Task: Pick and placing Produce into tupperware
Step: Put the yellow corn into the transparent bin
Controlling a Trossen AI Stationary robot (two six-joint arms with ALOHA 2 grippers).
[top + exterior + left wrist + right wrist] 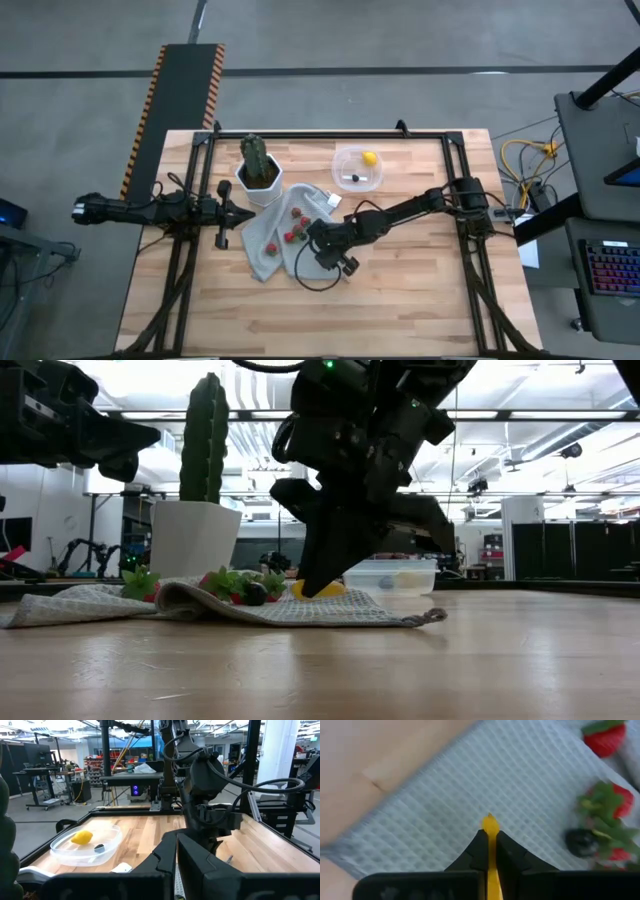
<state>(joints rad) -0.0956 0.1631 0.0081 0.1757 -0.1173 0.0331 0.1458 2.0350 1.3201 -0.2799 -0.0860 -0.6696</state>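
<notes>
The yellow-orange piece point(490, 827) was pinched between the pressed-together fingers of the right gripper point(490, 845), low over the grey cloth point(445, 795). Red berries point(605, 740) and a dark one point(580, 842) lay on the cloth beside it. Beyond the cloth, the tupperware point(357, 168) held the lemon point(369, 157). The left gripper point(240, 213) was parked beside the cactus pot point(260, 185), closed

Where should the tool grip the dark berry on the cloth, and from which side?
Grip the dark berry across its round middle, coming straight down from above. It lies low on the cloth, with leafy strawberries close beside it, so a sideways approach would likely bump them.
</notes>
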